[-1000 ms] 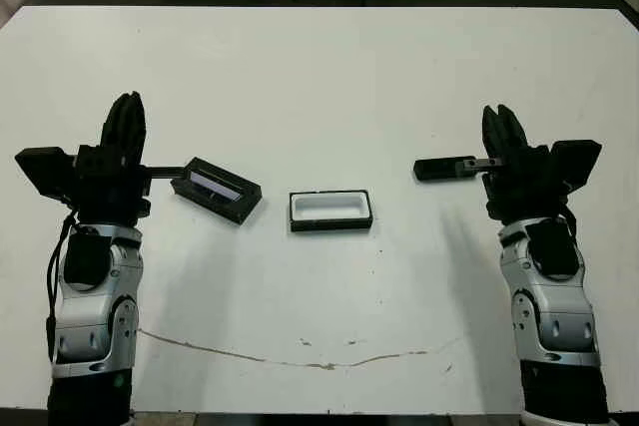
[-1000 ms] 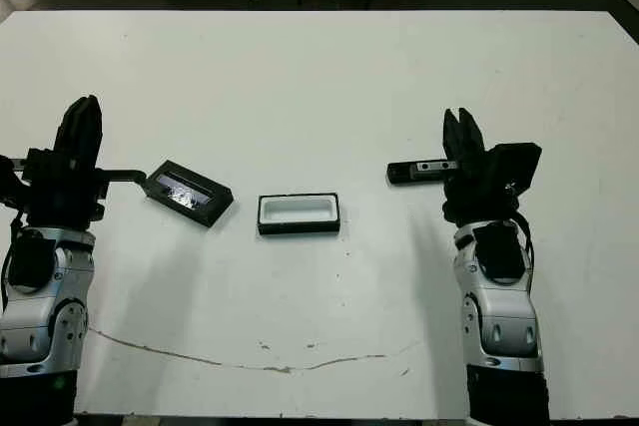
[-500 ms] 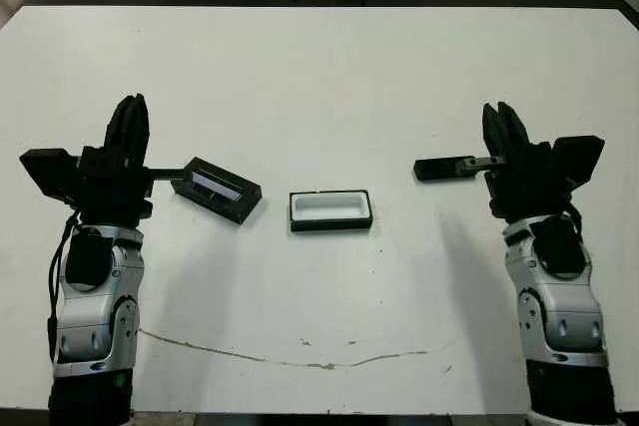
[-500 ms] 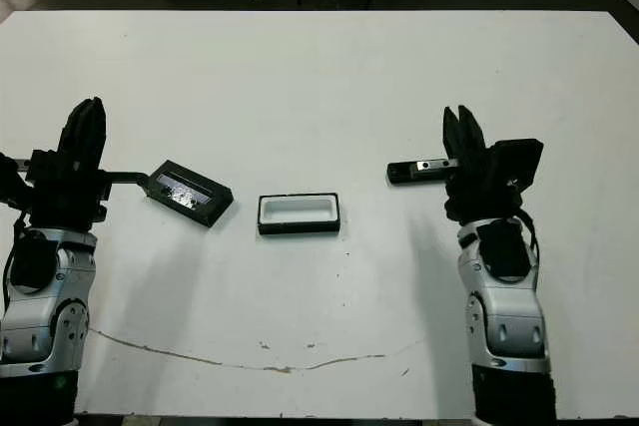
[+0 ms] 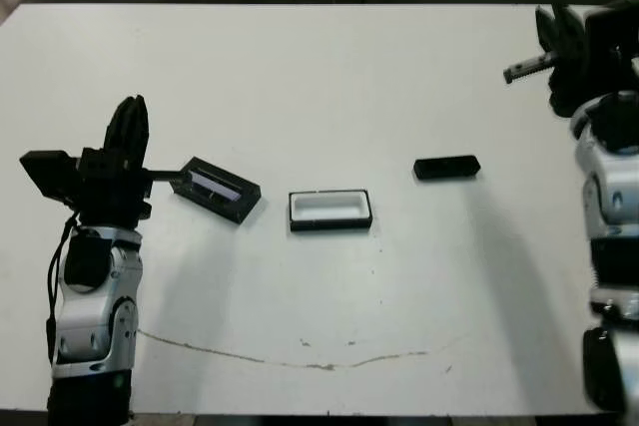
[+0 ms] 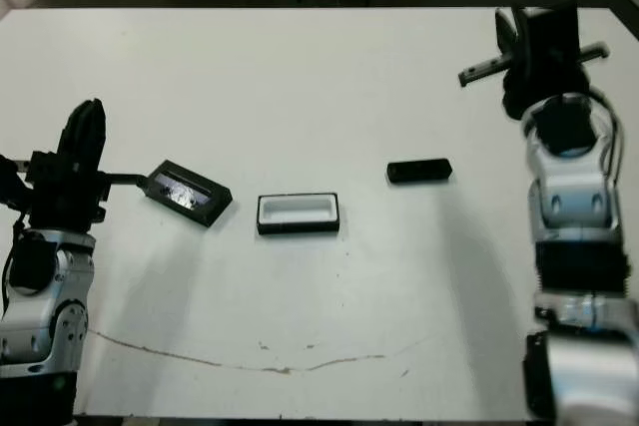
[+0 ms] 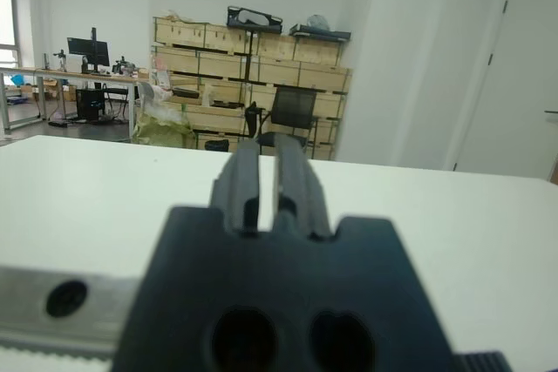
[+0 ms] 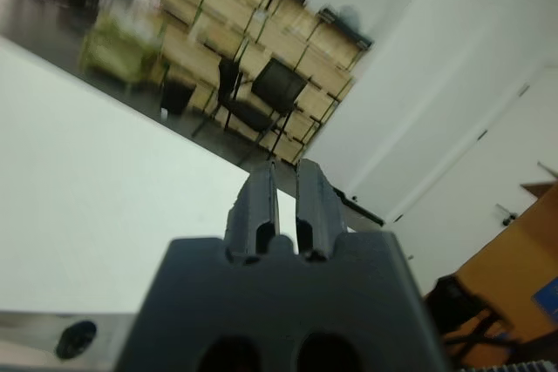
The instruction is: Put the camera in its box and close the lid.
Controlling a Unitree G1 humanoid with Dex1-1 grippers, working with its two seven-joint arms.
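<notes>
The camera [image 5: 446, 168] lies flat on the white table [image 5: 319, 67], its long axis running left to right across my view, with nothing holding it. My right gripper [image 6: 511, 35] is raised near the table's far right corner, well apart from the camera, which lies toward me and inward from it. In the right wrist view its two fingers [image 8: 261, 202] stand close together with only a slim gap, and they carry nothing.

The box [image 5: 330, 211] sits open near the table's middle, white lining up, its long side parallel to the camera and to the camera's left, a little nearer me. The lid [image 5: 217, 189] rests further left at a slant, its pale strip window facing up. My left gripper [image 5: 128, 127] hovers just left of the lid, fingers [image 7: 246, 182] nearly together and empty.

Of my two arms the right is on the camera's side, so I judge the pick-up falls to it: come back and down, then close across the bar's narrow width.

The table is bare apart from these three things, with a thin crack line near its front edge. Beyond it the wrist views show stacked wooden crates, office chairs and a desk with monitors.
</notes>
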